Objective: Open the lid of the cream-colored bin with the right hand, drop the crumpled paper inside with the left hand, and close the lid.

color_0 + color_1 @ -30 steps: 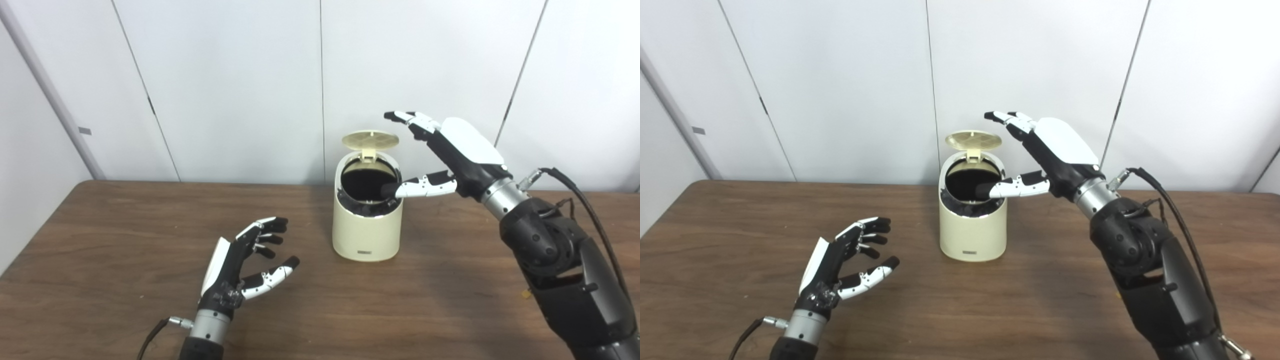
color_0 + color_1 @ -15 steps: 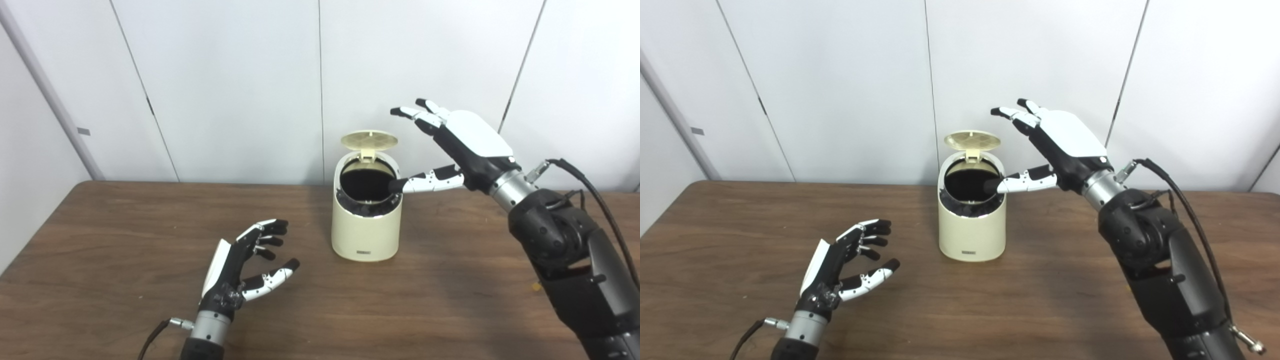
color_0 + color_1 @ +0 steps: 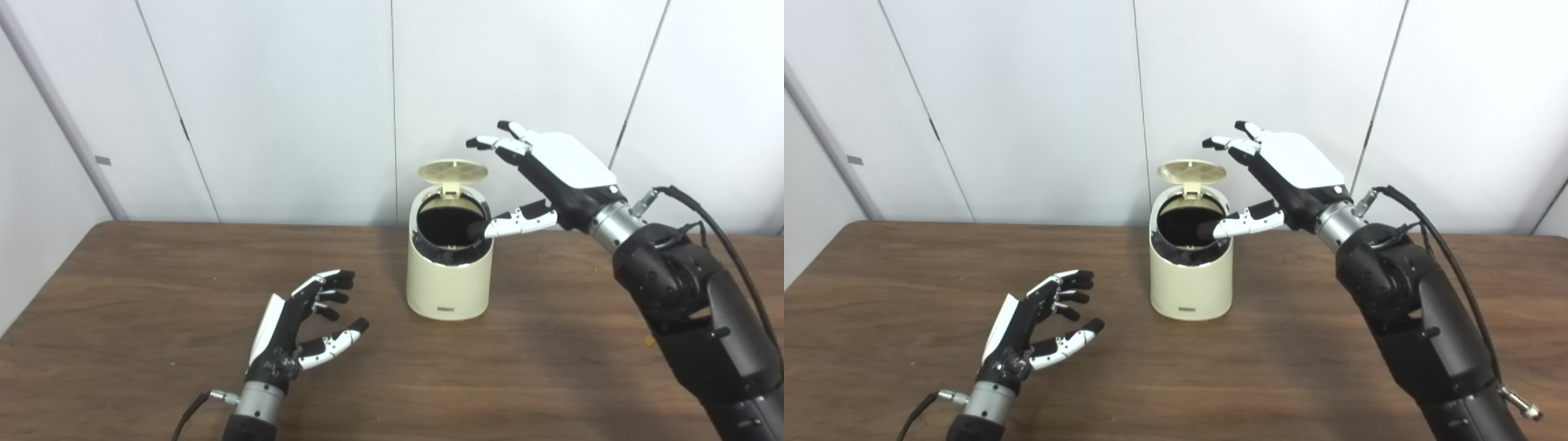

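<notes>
The bin (image 3: 450, 269) is seen on the counter (image 3: 153, 294), lid (image 3: 453, 171) flipped up; no paper is visible. The right hand (image 3: 545, 177) is spread, empty, beside the lid, and the bin could be tipped by a careless swipe; the left hand (image 3: 300, 331) is released, empty

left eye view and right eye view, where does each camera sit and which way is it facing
Left eye view: on the robot's head, looking forward and down across the table at the bin, lid up; left hand and right hand enter from below.
Right eye view: beside it, slightly rightward, same aim; the bin sits further left in frame.
Shared: both show the table, open bin, both open hands and white wall panels.
</notes>
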Controlling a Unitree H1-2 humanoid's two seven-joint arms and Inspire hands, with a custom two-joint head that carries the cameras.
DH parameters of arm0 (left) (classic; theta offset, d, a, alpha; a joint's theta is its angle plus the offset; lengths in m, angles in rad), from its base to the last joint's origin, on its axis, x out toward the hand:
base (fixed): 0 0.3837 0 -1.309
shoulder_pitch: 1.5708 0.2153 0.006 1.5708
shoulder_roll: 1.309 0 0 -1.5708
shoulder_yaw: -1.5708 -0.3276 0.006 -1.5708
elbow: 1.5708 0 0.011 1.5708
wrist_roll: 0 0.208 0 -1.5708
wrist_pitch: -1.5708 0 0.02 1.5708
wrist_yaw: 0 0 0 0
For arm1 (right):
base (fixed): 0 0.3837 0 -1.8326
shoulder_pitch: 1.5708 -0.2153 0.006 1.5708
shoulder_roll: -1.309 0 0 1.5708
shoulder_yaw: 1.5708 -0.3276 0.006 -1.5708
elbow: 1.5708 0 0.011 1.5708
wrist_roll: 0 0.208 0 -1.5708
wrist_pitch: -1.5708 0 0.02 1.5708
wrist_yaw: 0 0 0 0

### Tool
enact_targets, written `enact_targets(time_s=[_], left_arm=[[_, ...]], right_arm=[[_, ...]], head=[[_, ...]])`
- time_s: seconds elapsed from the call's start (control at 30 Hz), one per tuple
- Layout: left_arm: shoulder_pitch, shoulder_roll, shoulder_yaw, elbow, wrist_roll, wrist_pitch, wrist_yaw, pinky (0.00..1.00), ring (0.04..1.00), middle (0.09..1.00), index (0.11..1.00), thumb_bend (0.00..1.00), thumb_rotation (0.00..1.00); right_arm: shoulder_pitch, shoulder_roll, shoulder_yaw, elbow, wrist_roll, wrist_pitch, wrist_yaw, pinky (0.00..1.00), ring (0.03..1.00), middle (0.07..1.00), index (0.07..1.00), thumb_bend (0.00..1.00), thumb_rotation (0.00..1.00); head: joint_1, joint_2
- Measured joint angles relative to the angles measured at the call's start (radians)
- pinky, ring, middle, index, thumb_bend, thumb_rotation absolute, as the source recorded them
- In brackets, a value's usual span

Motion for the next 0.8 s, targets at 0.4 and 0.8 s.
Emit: enact_targets(time_s=[0.4, 0.8], left_arm=[[0.011, -0.001, -0.008, 0.000, 0.006, -0.001, 0.000, 0.58, 0.694, 0.751, 0.765, 0.63, 0.17], [0.014, -0.001, -0.008, 0.000, 0.012, -0.001, 0.000, 0.57, 0.691, 0.750, 0.764, 0.63, 0.15]], right_arm=[[0.000, 0.004, 0.009, 0.017, 0.007, -0.008, 0.000, 1.00, 0.991, 0.866, 0.860, 0.72, 0.65], [0.000, 0.003, 0.024, 0.015, 0.037, -0.014, 0.018, 0.87, 0.979, 0.849, 0.840, 0.72, 0.59]], head=[[0.005, 0.006], [0.008, 0.014]])
